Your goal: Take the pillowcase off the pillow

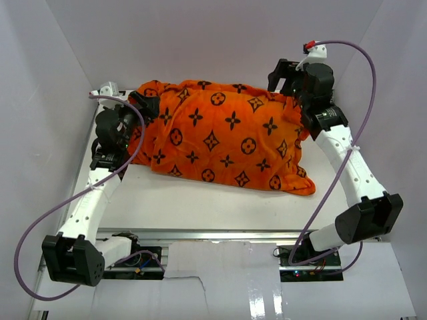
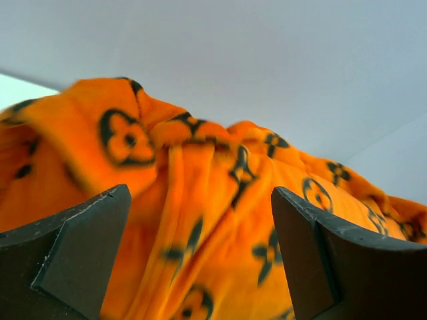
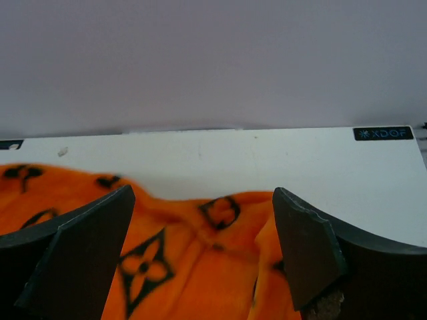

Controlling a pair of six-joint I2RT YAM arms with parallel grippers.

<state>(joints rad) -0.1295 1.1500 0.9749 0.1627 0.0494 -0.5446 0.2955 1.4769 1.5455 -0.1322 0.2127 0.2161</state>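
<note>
Both sets of jaws apart: left gripper and right gripper flank the pillowcase at far corners of the counter — likely staging end grips

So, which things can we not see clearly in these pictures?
- The pillow: hidden in all three views; the pillowcase covers it completely.
- The pillowcase opening: no view shows it; folds hide it, and the wrist views cut off at their lower edges.
- Left pincer and right pincer: both open, but the wrist views do not show whether the fingers touch the pillowcase.
</note>
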